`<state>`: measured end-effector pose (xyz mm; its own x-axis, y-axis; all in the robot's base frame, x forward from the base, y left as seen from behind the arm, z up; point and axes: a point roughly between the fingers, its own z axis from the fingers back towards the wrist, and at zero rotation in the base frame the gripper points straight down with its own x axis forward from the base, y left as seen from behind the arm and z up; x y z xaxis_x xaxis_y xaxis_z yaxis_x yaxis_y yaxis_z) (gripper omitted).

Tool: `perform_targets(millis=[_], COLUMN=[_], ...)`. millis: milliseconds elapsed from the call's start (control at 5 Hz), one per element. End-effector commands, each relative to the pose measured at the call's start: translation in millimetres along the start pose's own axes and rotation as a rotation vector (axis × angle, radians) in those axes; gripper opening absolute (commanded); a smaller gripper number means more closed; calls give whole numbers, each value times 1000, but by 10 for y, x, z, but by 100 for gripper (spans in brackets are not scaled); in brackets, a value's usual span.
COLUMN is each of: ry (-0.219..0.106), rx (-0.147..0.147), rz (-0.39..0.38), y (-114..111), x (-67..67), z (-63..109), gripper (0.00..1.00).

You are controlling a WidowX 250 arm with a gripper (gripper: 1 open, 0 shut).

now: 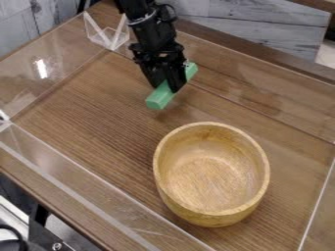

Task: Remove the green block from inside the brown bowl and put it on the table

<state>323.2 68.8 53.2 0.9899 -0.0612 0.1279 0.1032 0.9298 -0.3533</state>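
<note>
The green block (161, 96) is tilted, its lower end at or just above the table (92, 118), up and left of the brown bowl (211, 173). My black gripper (167, 82) comes down from the top of the view and is shut on the green block's middle, fingers on either side of it. The brown bowl stands empty at the lower right, apart from the gripper. Whether the block's low end touches the tabletop is unclear.
Clear acrylic walls (59, 49) border the tabletop on the left, front and right. A clear bracket-like piece (108, 34) sits behind the arm at the top left. Bare wood lies left of the block.
</note>
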Motion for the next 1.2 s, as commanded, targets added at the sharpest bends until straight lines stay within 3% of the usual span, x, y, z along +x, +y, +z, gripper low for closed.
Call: perform_targets(millis=[0,1000], ry=[-60,-51], rx=[22,3], rz=[-18,7], y=[41,96], x=[127,159], z=[185,207], gripper=[0,0])
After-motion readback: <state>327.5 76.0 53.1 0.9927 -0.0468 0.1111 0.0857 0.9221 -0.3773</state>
